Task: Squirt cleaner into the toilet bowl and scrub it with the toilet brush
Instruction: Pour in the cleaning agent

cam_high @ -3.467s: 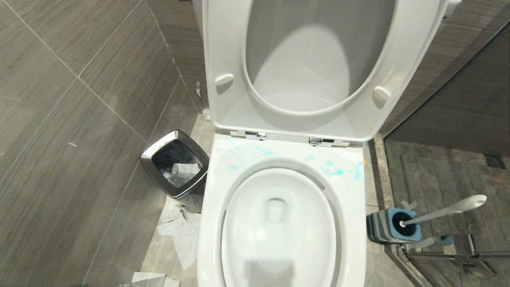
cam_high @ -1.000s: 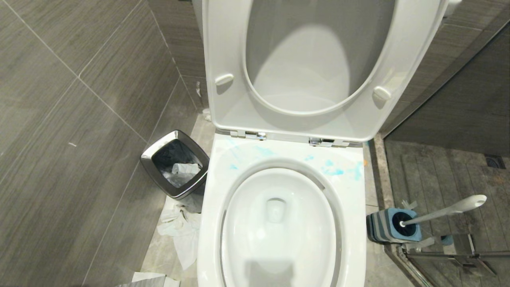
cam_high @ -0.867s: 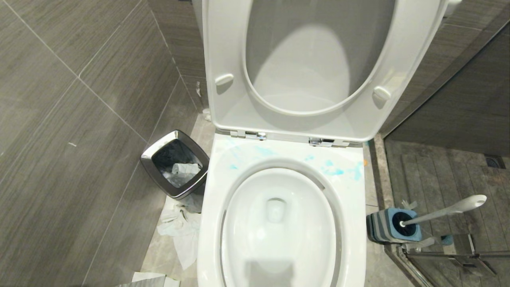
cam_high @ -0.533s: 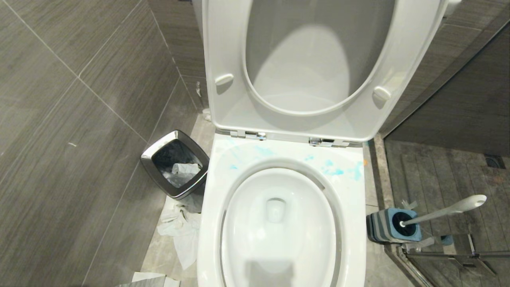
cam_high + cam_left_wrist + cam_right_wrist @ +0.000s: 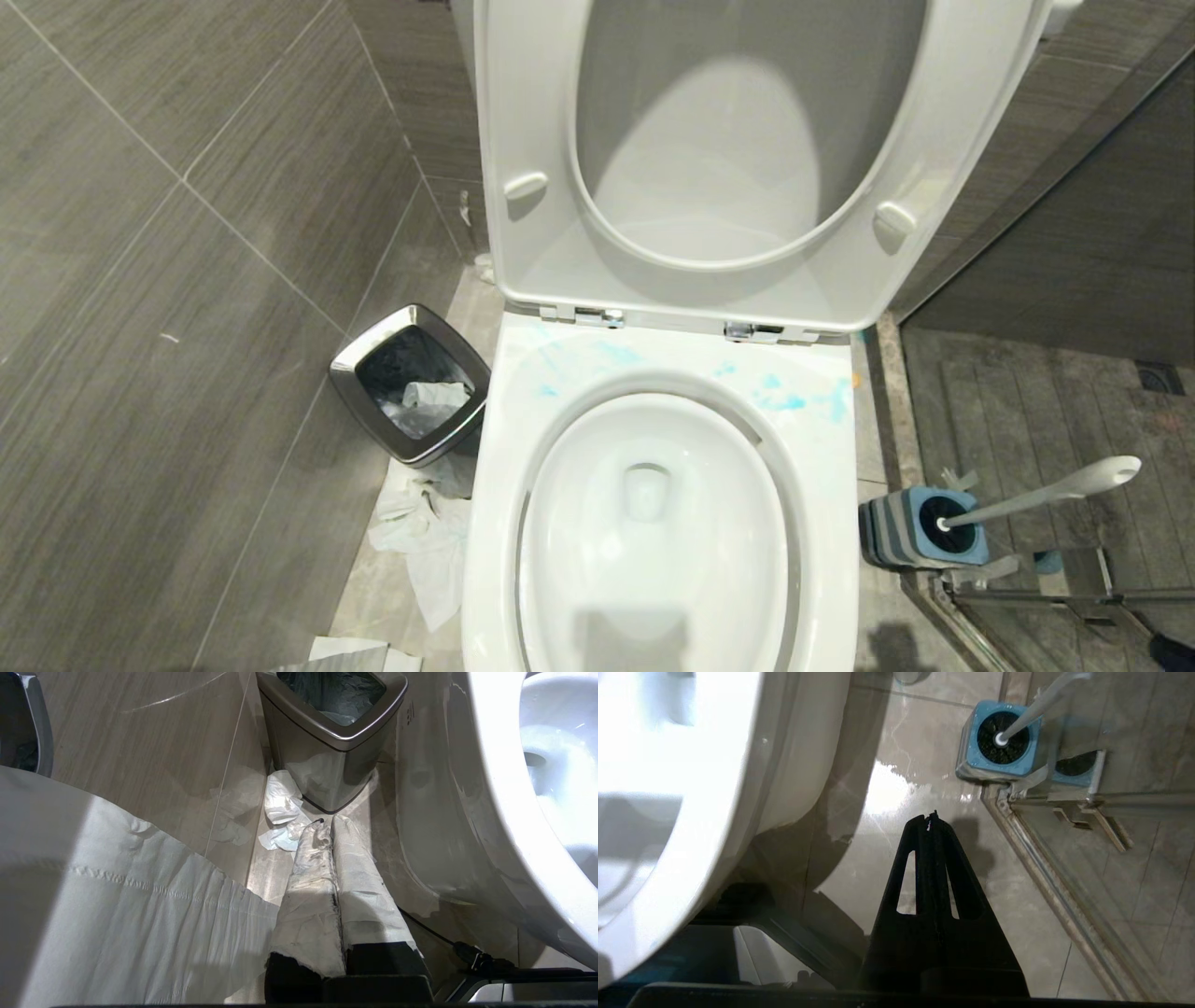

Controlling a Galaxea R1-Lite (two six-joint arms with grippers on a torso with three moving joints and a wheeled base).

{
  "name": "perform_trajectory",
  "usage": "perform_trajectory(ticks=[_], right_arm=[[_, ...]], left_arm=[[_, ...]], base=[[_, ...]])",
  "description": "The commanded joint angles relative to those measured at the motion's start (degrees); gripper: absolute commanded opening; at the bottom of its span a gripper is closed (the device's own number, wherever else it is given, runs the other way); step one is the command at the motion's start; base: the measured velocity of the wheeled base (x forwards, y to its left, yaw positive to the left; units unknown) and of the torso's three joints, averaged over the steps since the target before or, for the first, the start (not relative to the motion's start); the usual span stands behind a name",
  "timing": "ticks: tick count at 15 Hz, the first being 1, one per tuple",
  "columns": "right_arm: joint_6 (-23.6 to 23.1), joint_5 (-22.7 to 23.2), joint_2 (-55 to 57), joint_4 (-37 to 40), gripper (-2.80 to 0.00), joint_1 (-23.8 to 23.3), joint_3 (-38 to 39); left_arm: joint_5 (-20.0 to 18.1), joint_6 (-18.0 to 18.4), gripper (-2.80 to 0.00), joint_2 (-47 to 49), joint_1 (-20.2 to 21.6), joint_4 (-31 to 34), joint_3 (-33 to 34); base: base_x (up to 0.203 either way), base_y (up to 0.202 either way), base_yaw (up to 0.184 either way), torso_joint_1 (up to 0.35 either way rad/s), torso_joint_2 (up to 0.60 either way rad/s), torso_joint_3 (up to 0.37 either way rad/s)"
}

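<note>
The white toilet bowl (image 5: 822,523) stands in the middle with its seat and lid (image 5: 532,140) raised. Blue smears (image 5: 784,401) mark the ledge behind the bowl. The toilet brush (image 5: 1046,495) leans in its blue-and-grey striped holder (image 5: 901,532) on the floor to the right of the bowl. My right gripper (image 5: 930,819) hangs shut and empty above the floor, short of the holder (image 5: 999,742). On the other side of the bowl, my left gripper (image 5: 329,823) is shut and empty, its fingers wrapped in white. The cleaner is out of view.
A steel-rimmed trash bin (image 5: 411,383) stands left of the toilet with crumpled tissue (image 5: 420,541) on the floor beside it. A glass shower door frame (image 5: 1055,597) runs just to the right and in front of the brush holder. Tiled walls close in on both sides.
A dark tip of my right arm has come into the bottom right corner of the head view, with a new shadow on the floor beside the toilet. Nothing else has moved.
</note>
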Motion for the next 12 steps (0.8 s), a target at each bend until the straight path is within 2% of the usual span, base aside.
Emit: perform_trajectory(ticks=[1, 3, 8, 12], right_arm=[[0.0, -0.1, 19.3, -9.2, -2.8, 0.0, -0.2], [-0.4, -0.1, 28.5, -20.3, -2.8, 0.1, 1.1], [-1.4, 0.1, 45.4, -39.7, -2.8, 0.6, 2.8], [-1.7, -1.3, 62.4, -60.7, -2.8, 1.2, 3.9]], left_arm=[[0.0, 0.0, -2.8, 0.0, 0.1, 0.0, 0.1], [0.0, 0.0, -2.8, 0.0, 0.0, 0.0, 0.1], [0.0, 0.0, -2.8, 0.0, 0.1, 0.0, 0.1], [0.0, 0.0, -2.8, 0.0, 0.0, 0.0, 0.1]], base=[[0.0, 0.0, 0.0, 0.0, 0.0, 0.0], [0.0, 0.0, 0.0, 0.0, 0.0, 0.0], [0.0, 0.0, 0.0, 0.0, 0.0, 0.0], [0.0, 0.0, 0.0, 0.0, 0.0, 0.0]])
